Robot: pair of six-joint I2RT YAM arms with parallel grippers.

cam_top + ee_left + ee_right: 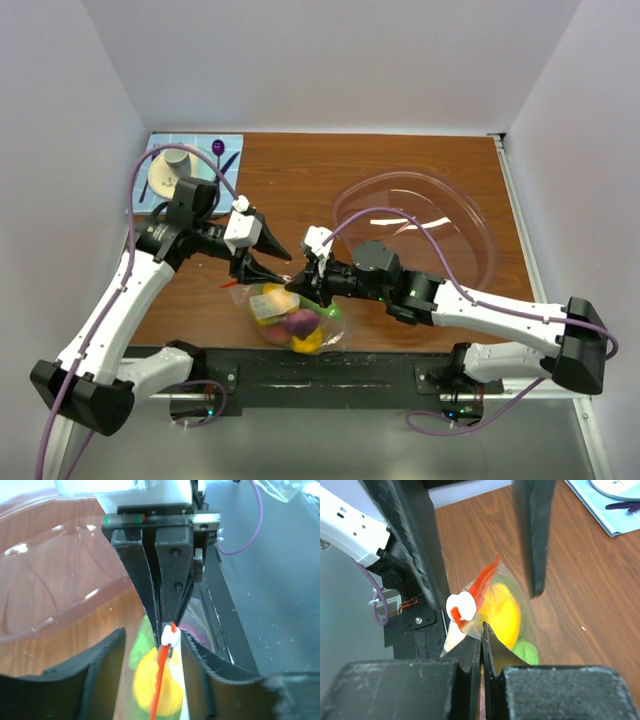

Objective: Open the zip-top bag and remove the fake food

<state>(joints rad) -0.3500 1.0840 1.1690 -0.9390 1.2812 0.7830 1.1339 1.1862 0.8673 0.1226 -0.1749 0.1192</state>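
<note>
Wooden table [300, 180] carries everything. Large clear round bowl [420, 225] sits on its right half, well apart from the work. Blue placemat [195, 165] at the far left corner holds a grey cup [180, 172] on a round plate and a purple spoon [218, 148]. Both arms reach in toward the near-centre of the table and meet tip to tip. The zip-top bag [268, 325] lies near the front edge, between the two arm bases, its mouth end lifted toward the grippers. Right gripper [482, 630]: fingers pressed together, pinching the clear film at the bag's top edge just below the zip strip. Left gripper [280, 266]: fingers half open, one on either side of the bag's mouth, opposite the right gripper. In the left wrist view the orange-red zip strip [161, 677] runs up the gap between them. Whether either left finger touches the plastic, cannot tell. The fake food [300, 322] is all inside the bag: purple, yellow and green pieces seen from above, and a yellow one [506, 615] pressed against the film close under the right fingers. White slider [461, 606] sits on the zip strip just above the right fingertips, close beside one left finger.
</note>
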